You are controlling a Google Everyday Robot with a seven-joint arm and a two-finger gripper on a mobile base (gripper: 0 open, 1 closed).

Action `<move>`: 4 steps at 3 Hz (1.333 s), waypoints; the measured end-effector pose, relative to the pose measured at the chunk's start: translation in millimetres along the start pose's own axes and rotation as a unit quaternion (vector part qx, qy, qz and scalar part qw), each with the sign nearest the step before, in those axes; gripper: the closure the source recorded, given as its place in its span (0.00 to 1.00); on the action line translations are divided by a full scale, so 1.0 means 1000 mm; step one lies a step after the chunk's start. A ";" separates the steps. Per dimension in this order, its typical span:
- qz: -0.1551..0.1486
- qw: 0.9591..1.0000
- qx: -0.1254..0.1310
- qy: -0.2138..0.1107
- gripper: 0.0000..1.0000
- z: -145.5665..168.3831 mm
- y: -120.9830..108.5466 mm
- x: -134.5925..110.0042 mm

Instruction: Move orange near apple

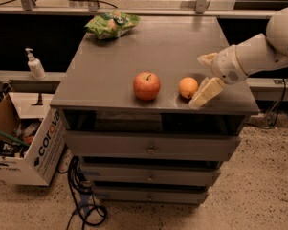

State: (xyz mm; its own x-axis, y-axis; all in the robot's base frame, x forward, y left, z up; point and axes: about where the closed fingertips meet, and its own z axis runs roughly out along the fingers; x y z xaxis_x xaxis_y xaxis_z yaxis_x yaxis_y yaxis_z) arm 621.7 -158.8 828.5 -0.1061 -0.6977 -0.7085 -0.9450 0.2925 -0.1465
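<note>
The red apple [146, 86] with a short dark stem stands near the front middle of the grey cabinet top [110, 71]. The smaller orange [188, 87] lies to its right, a small gap away. My gripper [204, 77] is just right of the orange, low over the top. It is open and holds nothing. Its near finger [206, 93] lies beside the orange's right side and its far finger [207, 58] is behind it. The white arm [258, 51] reaches in from the right.
A green snack bag [111, 24] lies at the back left of the top. The cabinet has drawers [150, 147] below. A cardboard box [26, 145] stands on the floor at left, with a pump bottle [34, 64] on a ledge and cables [86, 195] beneath.
</note>
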 end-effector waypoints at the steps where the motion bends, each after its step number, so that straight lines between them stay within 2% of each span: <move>1: 0.022 1.000 0.020 0.006 0.00 -0.018 -0.017 0.022; 3: 0.045 0.998 0.050 0.020 0.00 -0.048 -0.033 0.048; 4: 0.064 0.995 0.081 0.018 0.00 -0.067 -0.053 0.062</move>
State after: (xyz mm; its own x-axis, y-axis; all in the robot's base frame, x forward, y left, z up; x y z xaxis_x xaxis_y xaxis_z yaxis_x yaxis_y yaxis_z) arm 644.2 -261.6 839.0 -0.2359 -0.6697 -0.7042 -0.8611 0.4799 -0.1679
